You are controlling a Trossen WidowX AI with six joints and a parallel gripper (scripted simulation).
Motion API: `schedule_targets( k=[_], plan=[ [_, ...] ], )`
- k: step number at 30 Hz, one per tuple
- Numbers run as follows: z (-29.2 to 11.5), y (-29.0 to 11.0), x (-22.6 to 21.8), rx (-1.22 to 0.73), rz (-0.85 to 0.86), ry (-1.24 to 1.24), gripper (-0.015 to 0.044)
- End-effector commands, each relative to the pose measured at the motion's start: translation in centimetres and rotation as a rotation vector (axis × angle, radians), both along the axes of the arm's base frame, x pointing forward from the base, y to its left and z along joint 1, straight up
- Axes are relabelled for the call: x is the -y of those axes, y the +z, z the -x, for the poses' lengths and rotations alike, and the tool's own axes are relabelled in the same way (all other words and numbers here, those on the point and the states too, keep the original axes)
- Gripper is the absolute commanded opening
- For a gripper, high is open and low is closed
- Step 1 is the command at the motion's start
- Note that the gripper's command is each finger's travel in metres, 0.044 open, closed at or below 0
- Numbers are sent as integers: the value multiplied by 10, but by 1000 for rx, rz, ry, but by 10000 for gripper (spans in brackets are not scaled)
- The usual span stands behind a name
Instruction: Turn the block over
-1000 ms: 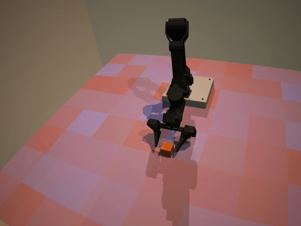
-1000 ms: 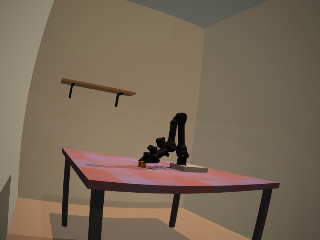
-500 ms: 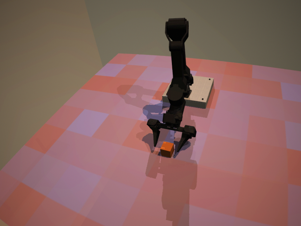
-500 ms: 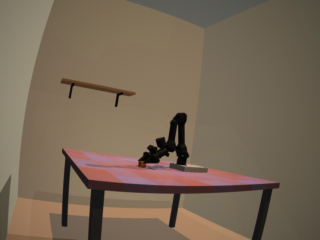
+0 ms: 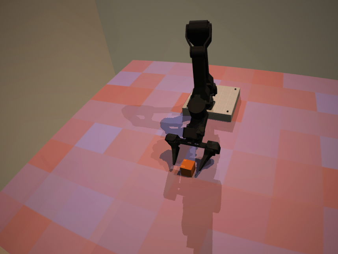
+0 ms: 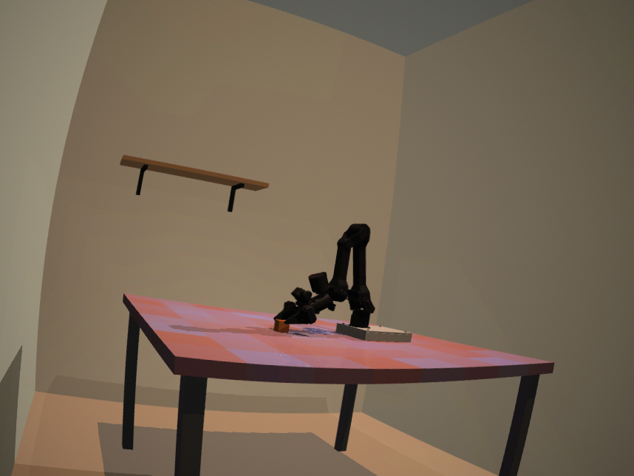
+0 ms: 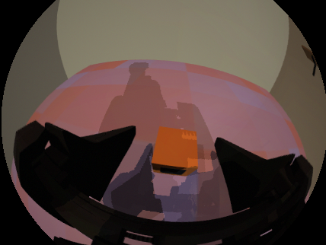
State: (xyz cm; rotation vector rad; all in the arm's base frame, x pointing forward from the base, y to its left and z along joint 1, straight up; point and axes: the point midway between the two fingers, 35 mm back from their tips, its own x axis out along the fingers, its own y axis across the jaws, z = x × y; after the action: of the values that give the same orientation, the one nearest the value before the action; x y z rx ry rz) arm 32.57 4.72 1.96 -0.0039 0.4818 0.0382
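The orange block [image 5: 187, 168] [image 6: 281, 325] [image 7: 174, 151] rests on the checkered table [image 5: 81, 191] [image 6: 230, 353] [image 7: 91, 86]. In the wrist view a dark mark shows low on the block's side that faces the camera. My gripper [image 5: 187, 166] [image 6: 287, 315] [image 7: 176, 135] is open wide. Its two fingers point down on either side of the block with clear gaps, and neither touches it. The fingertips are close to the table top.
The arm's grey base plate [image 5: 227, 101] [image 6: 378, 332] lies on the table behind the gripper. A wooden shelf [image 6: 194, 173] hangs on the wall far off. The table's left edge lies well away from the block.
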Motion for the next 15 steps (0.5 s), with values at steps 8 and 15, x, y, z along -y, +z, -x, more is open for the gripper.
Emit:
schedule_targets(
  k=[8, 15],
  plan=[
    [-12, 9, -3, -174, 14, 2, 440],
    [5, 47, -1, -408, 22, 1, 440]
  ],
)
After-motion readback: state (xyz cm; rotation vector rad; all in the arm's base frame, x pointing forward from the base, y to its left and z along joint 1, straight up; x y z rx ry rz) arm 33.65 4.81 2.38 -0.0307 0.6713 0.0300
